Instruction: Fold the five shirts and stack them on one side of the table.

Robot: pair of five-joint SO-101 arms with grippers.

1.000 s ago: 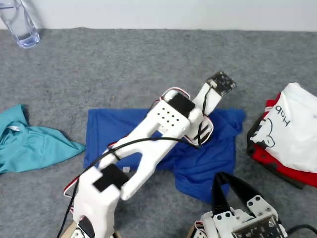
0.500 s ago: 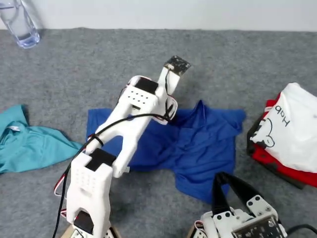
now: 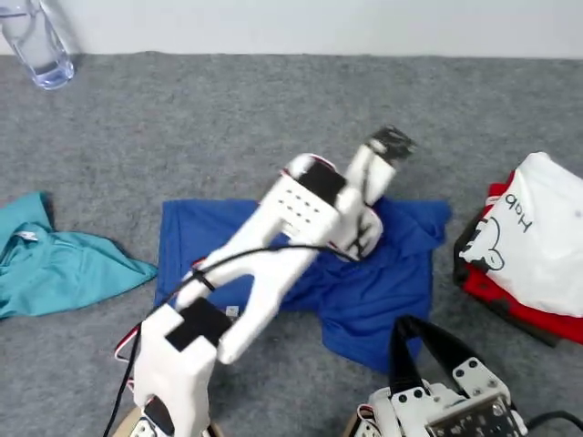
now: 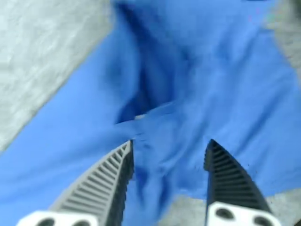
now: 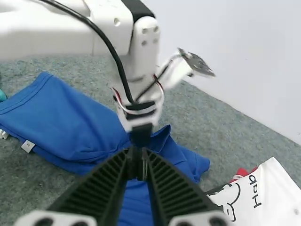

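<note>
**Left arm swung back over the blue shirt**

Since half a second ago, the left arm has been swung from the middle of the high view back toward the right. It is now stretched diagonally from the lower left across the blue shirt. The left gripper is held above the rumpled blue cloth with its jaws spread apart and nothing between them.

The blue shirt is spread at the middle of the frame, creased toward its right side. A teal shirt is crumpled at the left edge, well apart from it. At the right edge a white shirt is seen on top of a red shirt, with dark cloth beneath. The right gripper is kept at the lower centre, near the blue shirt's lower edge, with its fingers pressed together and empty.

The table is covered by a grey felt-like surface, and a white wall runs along the top. A clear bottle is stood in the upper left corner.
</note>
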